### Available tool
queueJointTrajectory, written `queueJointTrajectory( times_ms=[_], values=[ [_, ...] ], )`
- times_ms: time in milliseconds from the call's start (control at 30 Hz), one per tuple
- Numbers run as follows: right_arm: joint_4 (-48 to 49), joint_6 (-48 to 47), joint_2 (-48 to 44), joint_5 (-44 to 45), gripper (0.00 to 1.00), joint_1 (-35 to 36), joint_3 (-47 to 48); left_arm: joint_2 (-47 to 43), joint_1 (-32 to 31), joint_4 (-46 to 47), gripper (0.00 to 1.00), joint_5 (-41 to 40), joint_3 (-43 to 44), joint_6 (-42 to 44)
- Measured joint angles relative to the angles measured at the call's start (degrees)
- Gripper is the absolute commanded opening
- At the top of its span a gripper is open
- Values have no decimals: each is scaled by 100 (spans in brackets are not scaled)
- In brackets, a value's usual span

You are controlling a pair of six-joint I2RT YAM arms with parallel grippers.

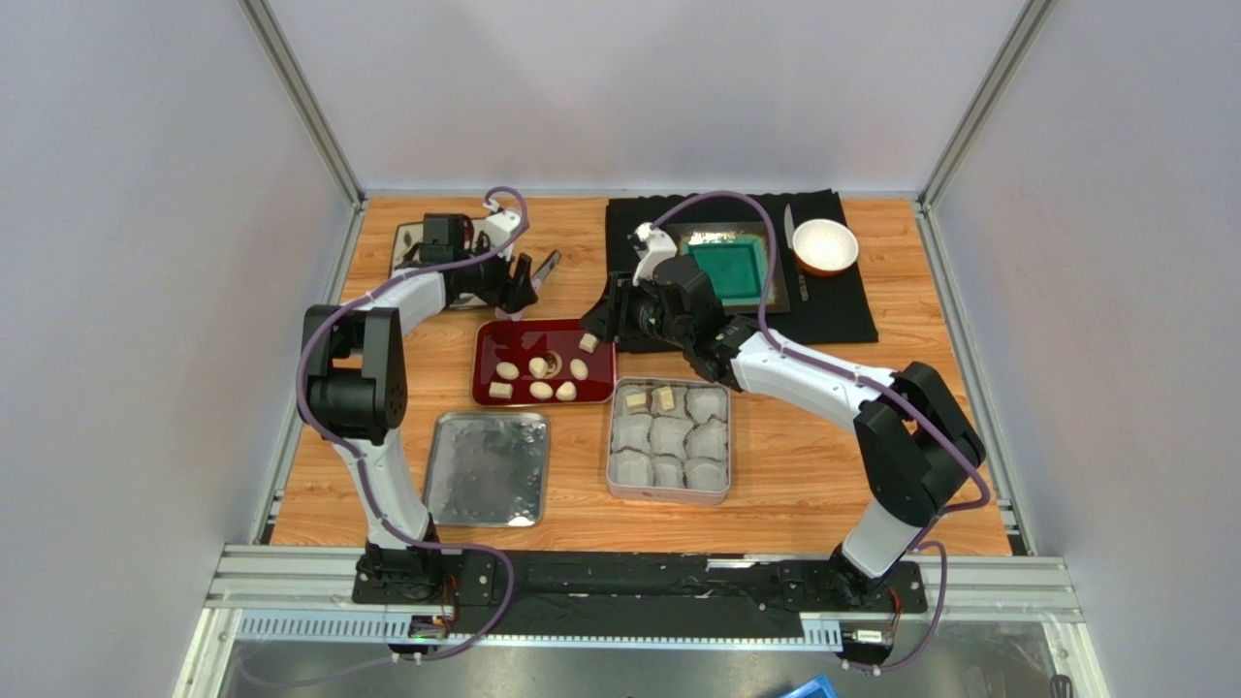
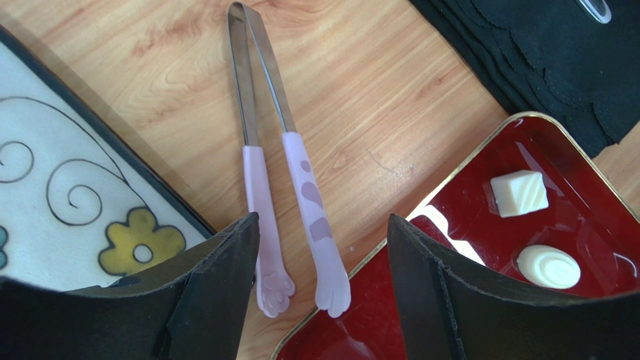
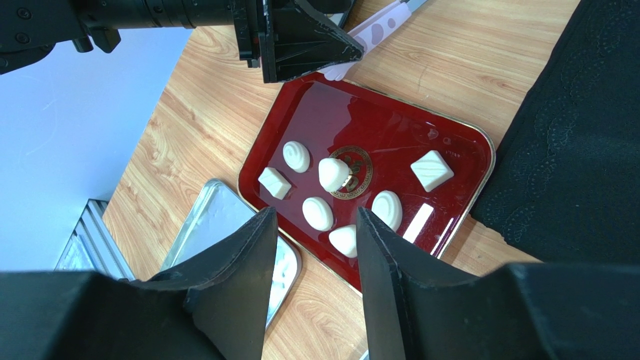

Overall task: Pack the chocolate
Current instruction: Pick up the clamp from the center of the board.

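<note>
Item: red tray (image 3: pixel 375 112), gold-rimmed, centre of the top view on the wooden table (image 1: pixel 816 473). It holds seven pieces of the chocolate (image 3: pixel 333 173), pale cream, in mixed shapes (ovals, squares, cones), loosely grouped with one square piece apart toward the right of the right wrist view. Item: metal tin (image 1: pixel 669 490), just right of and below the tray, filled with white paper cups (image 1: pixel 685 436); two further pieces sit in its upper-left cups (image 1: pixel 651 399). Item: flat metal lid (image 1: pixel 488 468), lower left of the tray. Item: steel tongs (image 2: pixel 259 112) with pink paw-shaped tips, lying on the wood just beside the tray's upper-left corner. Item: left gripper (image 2: pixel 323 225), fingers spread, poised over the tong tips, gripping nothing. Item: right gripper (image 3: pixel 317 217), fingers parted, nothing between them, above the tray's upper-right corner. Item: black cloth (image 1: pixel 845 313), upper right, carrying a green box (image 1: pixel 729 269) and a white bowl (image 1: pixel 825 247).
</note>
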Motion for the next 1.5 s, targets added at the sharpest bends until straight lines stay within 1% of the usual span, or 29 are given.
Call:
queueJointTrajectory(
  times_ms=[167,600,700,800,833,900,933,1000,1033,1133,1233,1300,1500],
  values=[
    [2,2,-4,4,46,0,-4,0,72,-149,64,92,0,0],
    [2,4,-4,7,46,-2,-7,114,144,-466,58,437,0,2],
    [7,4,-4,9,46,-4,-24,136,142,-516,55,487,0,4],
    [4,4,-7,17,46,-11,-59,170,144,-527,49,496,0,4],
    [4,7,-7,22,46,-11,-66,188,144,-527,43,505,0,2],
    [4,7,-7,26,46,-15,-70,227,144,-546,35,514,11,-11],
    [4,7,-7,26,46,-20,-70,251,144,-553,28,520,26,-7],
    [4,7,-15,26,46,-24,-70,313,144,-595,24,542,94,-15],
    [4,7,-22,26,46,-26,-70,332,144,-612,19,577,131,-17],
    [7,7,-52,28,45,-26,-72,354,142,-643,10,581,210,-17],
    [4,7,-92,31,45,-26,-81,365,146,-691,6,595,238,-11],
    [7,4,-136,33,45,-26,-116,367,149,-726,4,595,280,-7],
    [4,-92,-269,44,46,-39,-179,365,149,-780,3,601,382,-48]
  ],
)
